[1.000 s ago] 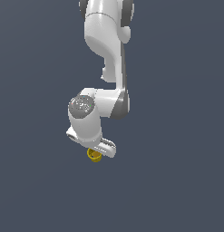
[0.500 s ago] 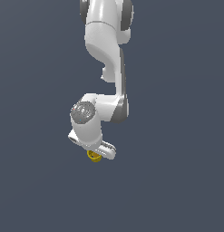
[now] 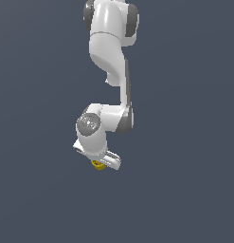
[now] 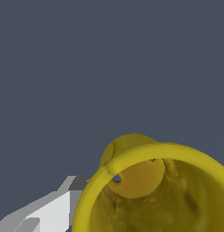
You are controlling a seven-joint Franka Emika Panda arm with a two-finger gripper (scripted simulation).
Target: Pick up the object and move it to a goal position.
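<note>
In the exterior view the white Panda arm (image 3: pixel 111 71) reaches down from the top, and its hand (image 3: pixel 100 163) sits at the lowest point, tilted toward the exterior view's right. The small mustard-yellow cup (image 3: pixel 96 164) shows just under the hand, touching it and mostly hidden by it. In the wrist view the cup fills the near part of the picture, its rim and hollow inside turned toward the camera, with one white finger (image 4: pixel 50 210) beside its wall. The hand appears open around the cup.
</note>
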